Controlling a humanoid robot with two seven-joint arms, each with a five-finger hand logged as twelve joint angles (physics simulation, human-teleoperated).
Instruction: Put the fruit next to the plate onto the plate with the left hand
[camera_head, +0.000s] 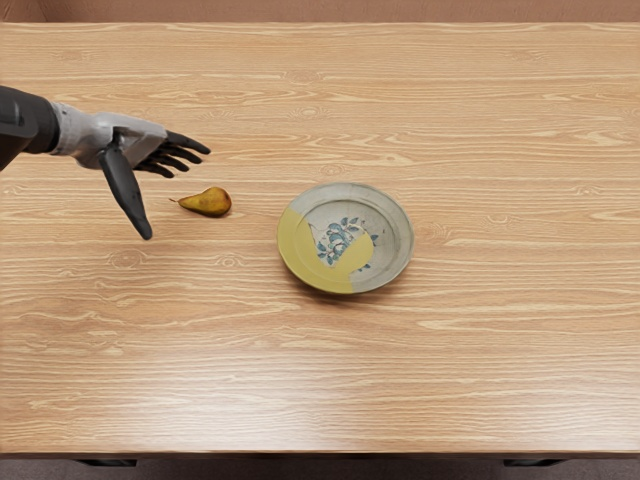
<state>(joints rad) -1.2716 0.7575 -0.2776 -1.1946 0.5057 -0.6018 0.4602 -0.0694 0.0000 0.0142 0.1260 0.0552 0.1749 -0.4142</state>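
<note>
A pear (208, 202) is seen lying on its side on the wooden bench (400, 380), to the left of a round plate (298, 250) and clearly apart from it. Its thin stem is turned left, toward the arm, and its fuller end is turned toward the plate. The plate is glazed half yellow and half grey, a blue motif is painted at its centre, and nothing is carried on it.

The left hand (140, 152) is brought in from the picture's left edge and is held up and to the left of the pear, near it but not touching. The fingers (185, 150) are spread and nothing is gripped; the thumb (128, 195) is pointed downward, toward the bench.

The pear is judged to be light and firm, with a smooth, rounded skin that may slip or roll if it is pushed from one side only. A grasp is best taken around the wide belly, with the thumb set against the fingers from opposite sides; the narrow neck and the stem are poor holds. Only moderate pressure is thought to be needed. The plate looks ceramic, so a gentle release is advised.
</note>
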